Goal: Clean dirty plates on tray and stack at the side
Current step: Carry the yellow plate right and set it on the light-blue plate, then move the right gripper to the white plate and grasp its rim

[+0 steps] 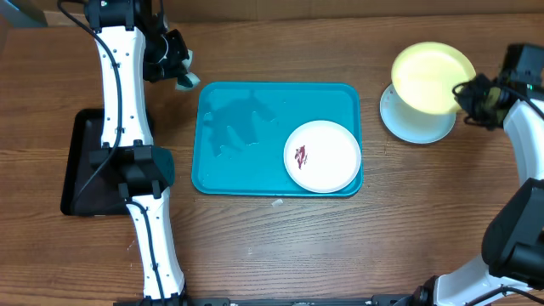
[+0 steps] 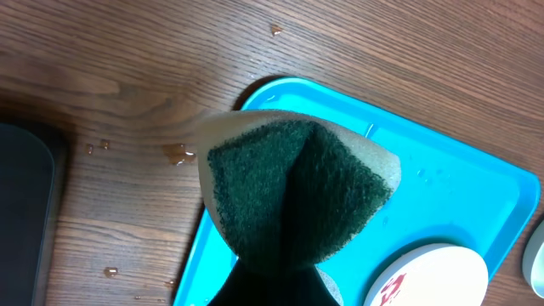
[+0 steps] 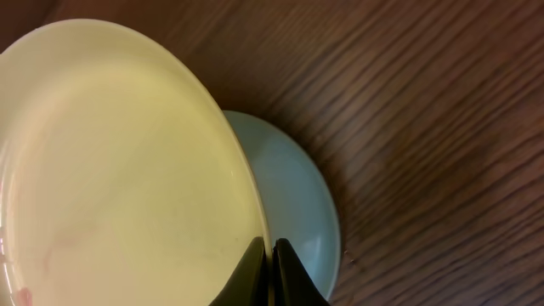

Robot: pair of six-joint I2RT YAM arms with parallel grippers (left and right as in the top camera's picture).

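My right gripper [image 1: 466, 92] is shut on the rim of the yellow-green plate [image 1: 432, 76] and holds it tilted just above the pale blue plate [image 1: 416, 126], which lies on the table right of the tray. In the right wrist view the jaws [image 3: 270, 255] pinch the yellow-green plate [image 3: 119, 170] over the pale blue plate [image 3: 293, 204]. The white plate [image 1: 323, 156] with a dark-red smear lies in the turquoise tray [image 1: 246, 127] at its front right. My left gripper [image 1: 178, 72] is shut on a folded green sponge [image 2: 293, 191] above the tray's far left corner.
A black tray [image 1: 85, 161] lies at the left, partly under the left arm. Water droplets [image 2: 177, 153] sit on the wood beside the turquoise tray's corner. The white plate's edge [image 2: 425, 276] shows in the left wrist view.
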